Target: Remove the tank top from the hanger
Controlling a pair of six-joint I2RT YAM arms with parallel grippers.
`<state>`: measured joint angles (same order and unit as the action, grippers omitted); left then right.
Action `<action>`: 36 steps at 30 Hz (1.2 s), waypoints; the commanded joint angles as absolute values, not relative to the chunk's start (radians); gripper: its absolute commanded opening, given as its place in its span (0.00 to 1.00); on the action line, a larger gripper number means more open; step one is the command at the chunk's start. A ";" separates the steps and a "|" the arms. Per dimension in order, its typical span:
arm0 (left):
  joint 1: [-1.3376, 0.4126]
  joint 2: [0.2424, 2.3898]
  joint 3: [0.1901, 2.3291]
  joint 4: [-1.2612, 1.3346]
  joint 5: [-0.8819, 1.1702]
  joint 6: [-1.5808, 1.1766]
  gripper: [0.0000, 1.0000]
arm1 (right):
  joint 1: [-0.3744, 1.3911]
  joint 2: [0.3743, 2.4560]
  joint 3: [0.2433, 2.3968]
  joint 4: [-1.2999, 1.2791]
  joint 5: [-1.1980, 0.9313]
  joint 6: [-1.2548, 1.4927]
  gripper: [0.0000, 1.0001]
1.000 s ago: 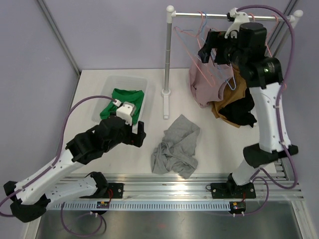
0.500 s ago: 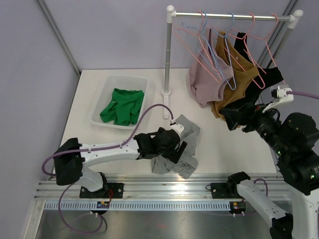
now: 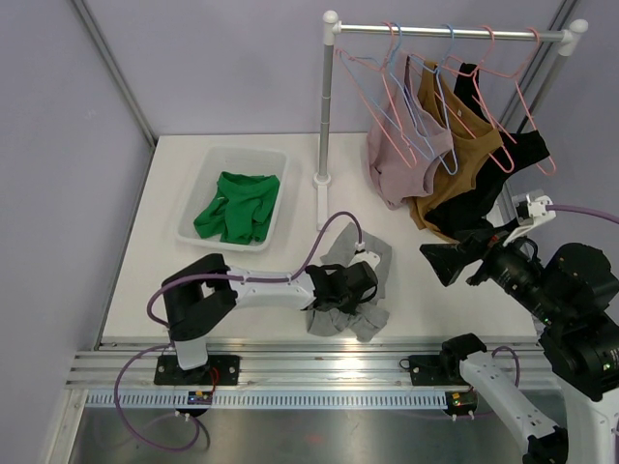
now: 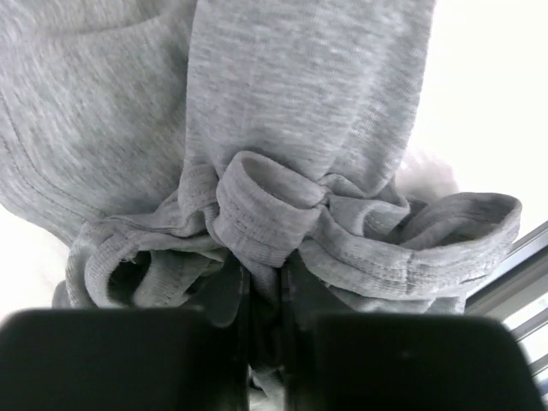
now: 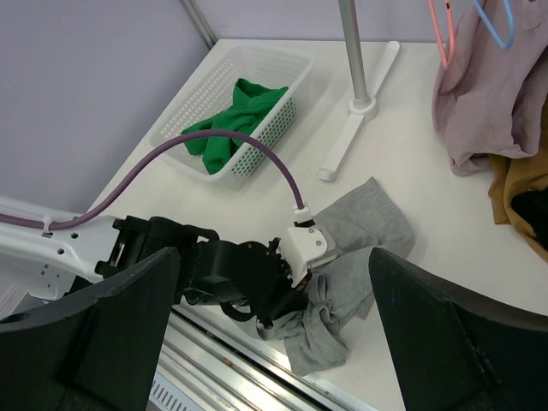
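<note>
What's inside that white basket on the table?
A bunched-up green garment lies in the white basket, covering most of its floor. Anything beneath the cloth is covered and cannot be seen.

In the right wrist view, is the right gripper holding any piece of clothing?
No, the right gripper is open, and its fingers stand wide apart with no cloth between them.

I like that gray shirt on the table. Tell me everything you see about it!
The gray top is soft, ribbed-looking knit, crumpled in a heap on the white table near the front edge, off any hanger. Its hem is bunched into folds. The left end effector pinches one fold.
</note>
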<state>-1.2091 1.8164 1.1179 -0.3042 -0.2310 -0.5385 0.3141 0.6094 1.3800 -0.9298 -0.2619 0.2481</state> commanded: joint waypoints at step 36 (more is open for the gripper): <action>-0.474 1.344 1.904 -0.970 -0.543 -0.225 0.00 | 0.318 0.595 1.379 -0.884 -0.213 0.241 0.99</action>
